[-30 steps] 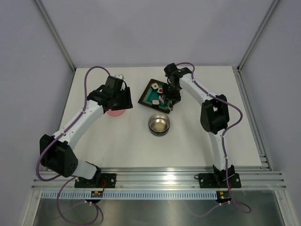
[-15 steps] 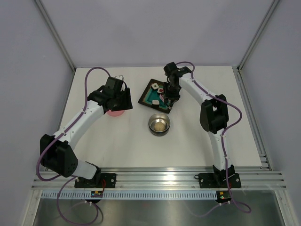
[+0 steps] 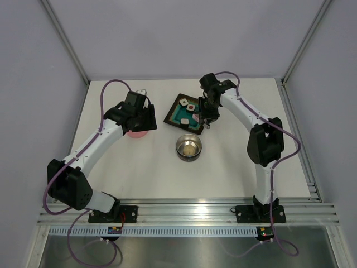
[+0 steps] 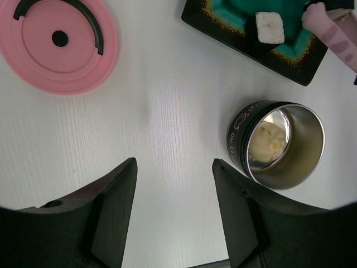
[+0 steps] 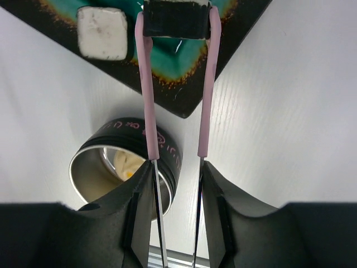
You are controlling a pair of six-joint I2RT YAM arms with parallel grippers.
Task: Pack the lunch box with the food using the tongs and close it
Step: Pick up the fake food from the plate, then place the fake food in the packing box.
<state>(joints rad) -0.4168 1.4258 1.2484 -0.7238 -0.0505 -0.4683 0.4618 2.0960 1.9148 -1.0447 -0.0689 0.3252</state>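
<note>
My right gripper (image 5: 177, 167) is shut on the tongs (image 5: 148, 84), whose pink-sleeved arms pinch a dark-sided piece of food (image 5: 175, 19) above the tray (image 5: 184, 72). A white cube of food (image 5: 101, 32) lies on the tray's teal centre. The steel lunch box (image 3: 189, 147) stands open just in front of the tray, with a pale piece (image 4: 266, 144) inside. Its pink lid (image 4: 58, 42) lies flat on the table to the left. Above the table beside that lid hovers my left gripper (image 4: 174, 167), open and holding nothing.
The dark square tray (image 3: 176, 118) sits tilted at mid-table, with food pieces (image 3: 183, 103) on it. The right arm (image 3: 262, 139) bends over the table's right side. Walls and a metal frame enclose the white table on three sides.
The right gripper squeezed the tongs narrower onto the dark-sided piece and shifted slightly right and back over the tray; its elbow swung right. The left arm has not moved.
</note>
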